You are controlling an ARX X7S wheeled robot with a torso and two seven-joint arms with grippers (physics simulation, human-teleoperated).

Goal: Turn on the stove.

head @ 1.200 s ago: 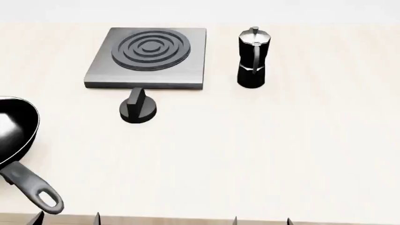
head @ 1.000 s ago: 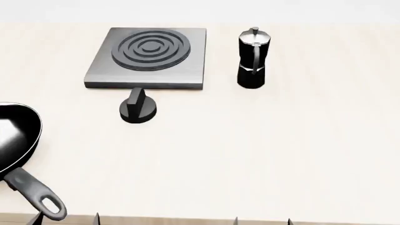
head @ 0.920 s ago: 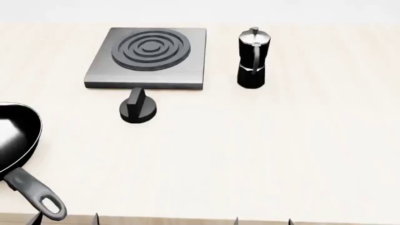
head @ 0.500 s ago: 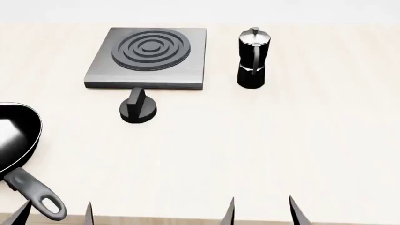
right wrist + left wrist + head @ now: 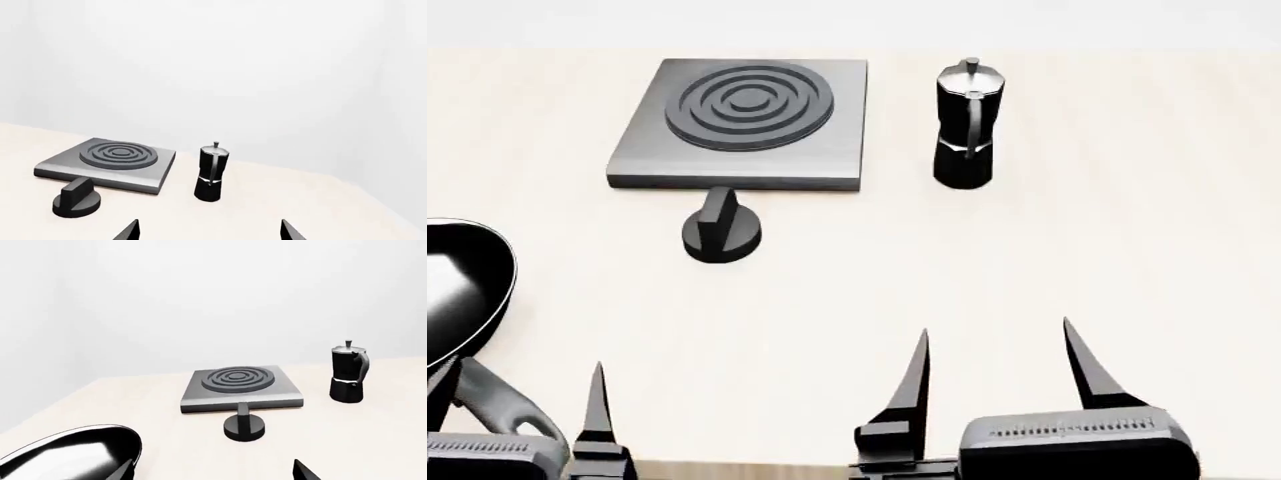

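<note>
While both arms sit low at the near edge of the table [image 5: 1028, 260], neither has anything between its fingers: the right gripper [image 5: 998, 365] has its two pointed fingers spread wide apart and aimed forward, and the left gripper [image 5: 521, 420] likewise looks parted, though only one of its fingers shows clearly in the head view, the other being lost beside the frying pan [image 5: 461, 290]. That open, forward-pointing stance reads as a readiness to reach, not a hold. The stove [image 5: 745, 122] lies flat at the far side of the table, and its knob [image 5: 722, 232] stands just in front of the slab's near edge, fin upright and running roughly front to back. The knob lies well ahead of both grippers, between their lines of reach, somewhat nearer the left one; the pan's handle crowds that side. A moka pot [image 5: 965, 125] stands to the right of the slab, clear of the knob. Nothing has touched the knob yet, so the turning appears undone.
</note>
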